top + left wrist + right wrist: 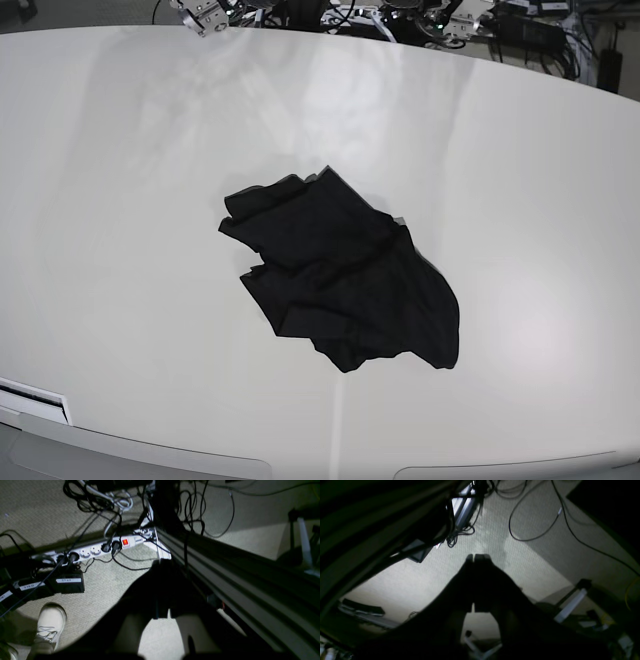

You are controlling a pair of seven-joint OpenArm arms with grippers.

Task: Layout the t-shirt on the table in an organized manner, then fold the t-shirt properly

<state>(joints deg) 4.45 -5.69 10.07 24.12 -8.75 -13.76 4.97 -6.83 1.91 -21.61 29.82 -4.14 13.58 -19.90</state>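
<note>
On the glossy white tabletop (520, 180) in the base view, the t-shirt (345, 275) lies crumpled in a dark heap a little below the middle, creased and overlapped on itself, with bare surface all round it; neither arm reaches over the tabletop in this view. The wrist views show none of that: both look down past the tabletop's side at carpeted floor. In the left wrist view, the left end effector (163, 565) is a dark silhouette with its fingers pressed together and nothing between them, hanging beside a long metal rail (237, 570); past its tip lie a white power strip (100, 548) with a lit red switch, tangled cables (95, 497), and at the near left a white shoe (51, 622). In the right wrist view, the right end effector (477, 556) is likewise clenched on nothing, tips meeting over pale carpet with loose black cables (532, 527) beyond. Both end effectors are therefore well apart from the shirt, off the tabletop, pointing floorward.
</note>
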